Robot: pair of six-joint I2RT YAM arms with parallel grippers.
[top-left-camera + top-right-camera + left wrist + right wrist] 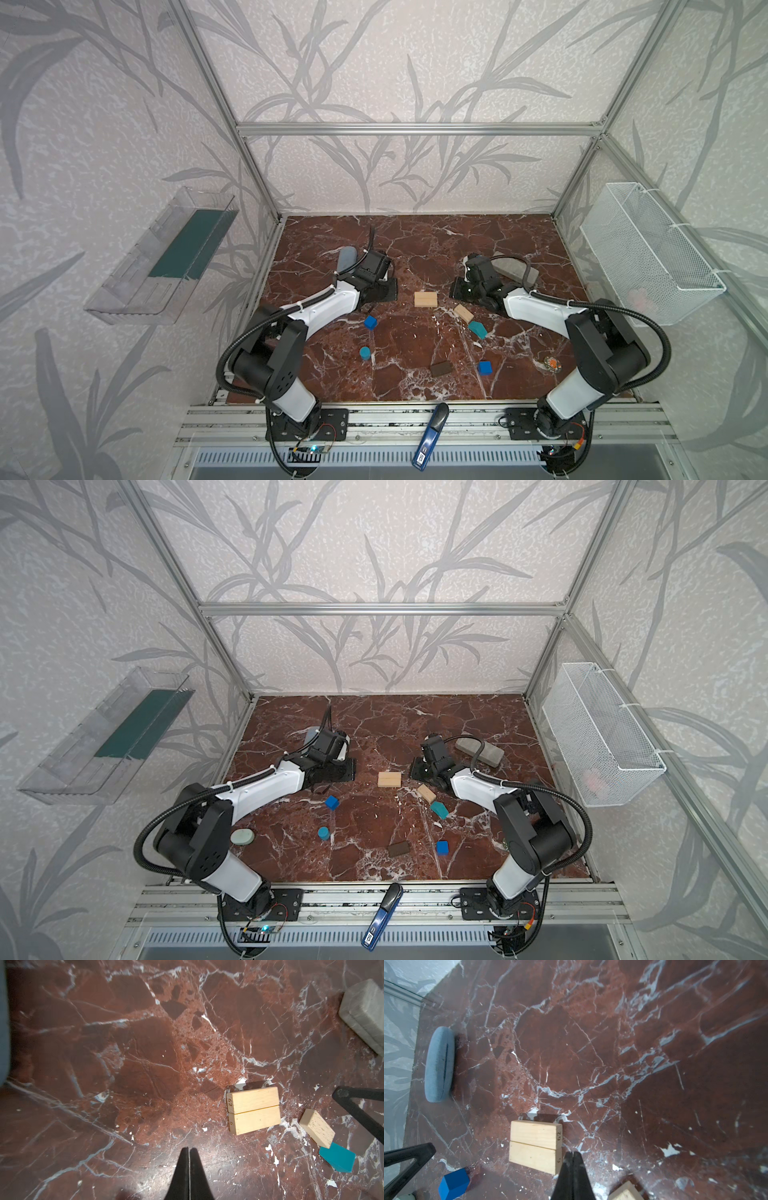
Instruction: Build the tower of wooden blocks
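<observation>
On the red marble tabletop [415,249], two pale bars [426,299] lie touching side by side at centre, flanked by the left gripper [189,1148] and right gripper [572,1153] — both pinched closed, empty — so, by my judgement, open fully before fetching the third pale bar [463,312] near-right of them, leaving the pair undisturbed.

Two pale bars [389,779] lie touching side by side, a third bar [426,793] beside the teal piece [439,809].

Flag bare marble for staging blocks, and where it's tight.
Widest: the back strip between grey-blue case and grey brick, behind the paired pale bars. Also mid-table, bordered by the farther blue cube, blue cylinder and dark brown bar. Tight: third pale bar touching teal block.
</observation>
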